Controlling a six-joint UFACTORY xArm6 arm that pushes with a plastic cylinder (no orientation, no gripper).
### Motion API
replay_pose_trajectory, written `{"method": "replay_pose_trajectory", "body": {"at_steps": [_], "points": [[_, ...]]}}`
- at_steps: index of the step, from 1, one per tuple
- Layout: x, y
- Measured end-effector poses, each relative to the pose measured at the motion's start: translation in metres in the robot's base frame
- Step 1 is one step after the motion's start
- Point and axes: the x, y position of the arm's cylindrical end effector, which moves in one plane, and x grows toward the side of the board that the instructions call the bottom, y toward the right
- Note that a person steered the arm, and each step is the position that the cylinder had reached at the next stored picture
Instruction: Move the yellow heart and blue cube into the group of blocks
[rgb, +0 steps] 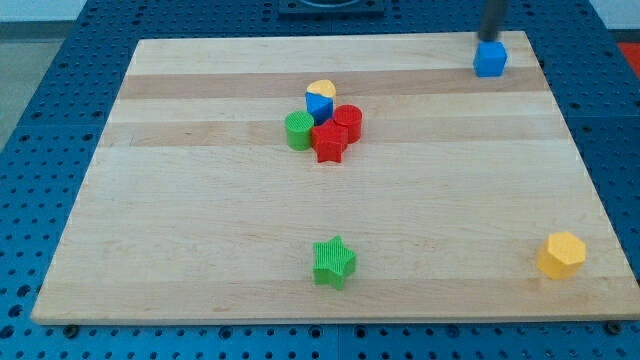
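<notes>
Nearest the camera, a green star block (333, 262) lies low in the frame, just right of centre, and a yellow hexagonal block (561, 254) sits in the lower right, close to the board's right edge. Both stand well apart from everything else on the pale wooden board (200, 220), which rests on a blue perforated surface (40, 130).

One task block, the blue cube (490, 59), is alone in the upper right of the frame, near the board's top edge. My tip (492, 38) appears as a blurred dark rod coming down just behind the cube; whether it touches the cube cannot be told. It has no jaws, so nothing is being held.

Above centre lies a tight cluster. The yellow heart (322, 89) is at its top, touching a small blue block (318, 106) below it. A red cylinder (347, 122) stands to the right, a green cylinder (299, 130) to the left, and a red star block (329, 143) at the bottom.
</notes>
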Motion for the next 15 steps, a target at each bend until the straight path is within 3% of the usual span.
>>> {"method": "replay_pose_trajectory", "body": {"at_steps": [1, 3, 5, 8, 11, 15], "points": [[0.029, 0.023], [0.027, 0.014], [0.035, -0.044], [0.108, -0.138], [0.147, -0.124], [0.148, -0.178]]}}
